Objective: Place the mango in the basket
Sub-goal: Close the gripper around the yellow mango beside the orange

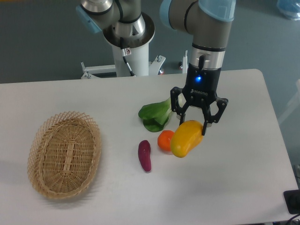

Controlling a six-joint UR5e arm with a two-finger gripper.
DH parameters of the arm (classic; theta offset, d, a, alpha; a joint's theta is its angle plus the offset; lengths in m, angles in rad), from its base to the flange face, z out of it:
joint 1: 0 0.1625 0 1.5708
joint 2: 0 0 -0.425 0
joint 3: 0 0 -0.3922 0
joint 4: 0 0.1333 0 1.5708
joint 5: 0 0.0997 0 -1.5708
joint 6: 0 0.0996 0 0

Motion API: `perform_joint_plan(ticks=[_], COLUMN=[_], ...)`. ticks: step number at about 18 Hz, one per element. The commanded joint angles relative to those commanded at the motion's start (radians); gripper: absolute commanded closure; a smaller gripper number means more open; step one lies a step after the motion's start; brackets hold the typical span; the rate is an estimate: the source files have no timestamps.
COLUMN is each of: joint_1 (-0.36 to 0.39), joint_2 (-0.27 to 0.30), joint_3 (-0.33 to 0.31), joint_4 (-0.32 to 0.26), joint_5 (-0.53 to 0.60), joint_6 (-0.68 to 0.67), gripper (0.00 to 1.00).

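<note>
The gripper hung partly open, with one finger on each side of the top end of the mango. It was gripping the fruit. The mango was held in the air above the white table, clear of a small orange. A purple sweet potato lay just beside the orange, and a green leafy vegetable sat behind them. The basket was well apart, on the left side.

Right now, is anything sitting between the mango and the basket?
Yes. The orange lies below the held mango, to its left, and the sweet potato lies just beyond it, both toward the basket. Past them the table is bare, so keeping clear should help.
</note>
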Motion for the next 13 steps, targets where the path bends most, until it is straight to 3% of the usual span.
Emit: perform_joint_plan(ticks=[13], joint_1=[-0.015], joint_2=[-0.008], joint_3=[-0.008], joint_4=[-0.008], joint_5=[0.032], joint_6=[-0.009], gripper=[0.49])
